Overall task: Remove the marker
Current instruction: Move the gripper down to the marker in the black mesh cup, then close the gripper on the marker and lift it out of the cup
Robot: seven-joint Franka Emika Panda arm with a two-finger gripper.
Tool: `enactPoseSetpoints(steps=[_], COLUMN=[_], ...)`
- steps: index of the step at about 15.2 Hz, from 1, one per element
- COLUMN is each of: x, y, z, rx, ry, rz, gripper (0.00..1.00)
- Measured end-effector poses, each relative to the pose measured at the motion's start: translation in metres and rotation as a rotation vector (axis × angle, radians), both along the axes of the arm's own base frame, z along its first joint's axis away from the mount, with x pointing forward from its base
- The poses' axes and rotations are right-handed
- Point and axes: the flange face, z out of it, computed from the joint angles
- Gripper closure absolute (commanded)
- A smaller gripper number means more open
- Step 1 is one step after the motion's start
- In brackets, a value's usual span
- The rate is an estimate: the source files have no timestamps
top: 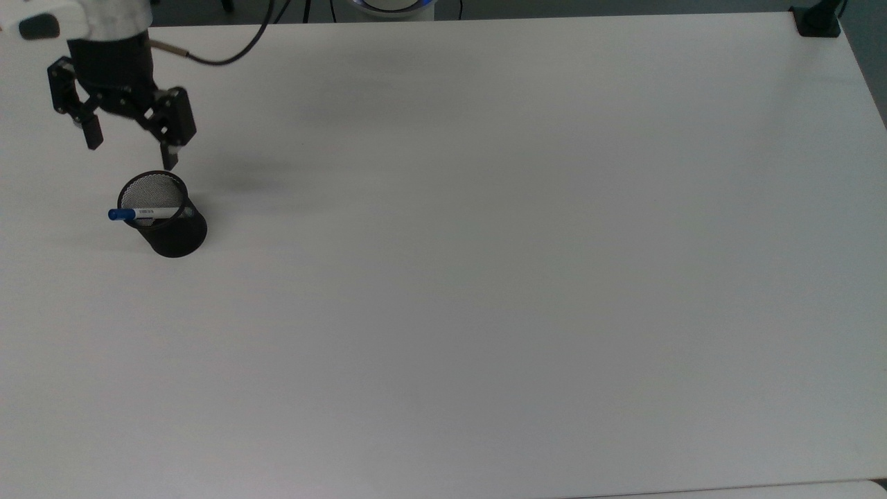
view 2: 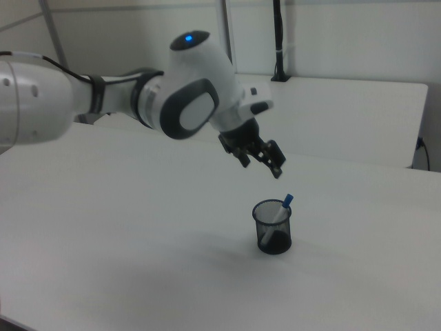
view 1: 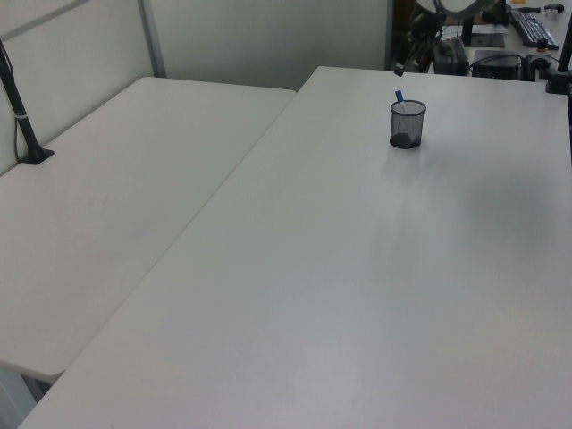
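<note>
A slim white marker (top: 147, 212) with a blue cap leans in a black mesh cup (top: 177, 239) near the top view's left side, its capped end poking over the rim. My gripper (top: 132, 150) hangs open with nothing between its fingers, just beyond the cup in the top view. In the right view the gripper (view 2: 262, 168) hovers above and slightly to the left of the cup (view 2: 273, 231), clear of the marker (view 2: 282, 207). The left view has the cup (view 1: 407, 127) far back on the table with the marker's (view 1: 399, 96) blue cap sticking up.
The white table (top: 485, 277) stretches wide to the top view's right of the cup. A black clamp (top: 818, 21) sits at its far right corner. A second white table (view 1: 116, 197) with a black post (view 1: 22, 116) adjoins it in the left view.
</note>
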Motion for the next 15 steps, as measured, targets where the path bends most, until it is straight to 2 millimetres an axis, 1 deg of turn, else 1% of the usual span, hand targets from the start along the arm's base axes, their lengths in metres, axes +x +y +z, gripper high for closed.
enactPoseSetpoints(steps=[2, 4, 5, 6, 7, 9, 10, 11, 12, 13, 15], x=[0.004, 0.007, 0.009, 0.01, 0.011, 0.013, 0.013, 0.014, 0.015, 0.015, 0.016], y=[-0.015, -0.029, -0.034, -0.036, -0.038, -0.043, -0.045, -0.047, -0.047, -0.047, -0.048], z=[-0.019, -0.037, -0.05, -0.058, -0.068, -0.085, -0.091, -0.095, -0.098, -0.097, -0.095], rx=[-0.014, -0.033, -0.045, -0.051, -0.056, -0.063, -0.068, -0.072, -0.074, -0.075, -0.07], ry=[-0.012, -0.025, -0.035, -0.039, -0.041, -0.04, -0.043, -0.05, -0.054, -0.059, -0.069], rz=[-0.03, -0.052, -0.059, -0.061, -0.063, -0.068, -0.07, -0.073, -0.074, -0.076, -0.087], gripper=[0.11, 0.23, 0.27, 0.34, 0.38, 0.48, 0.61, 0.78, 0.91, 1.0, 1.0])
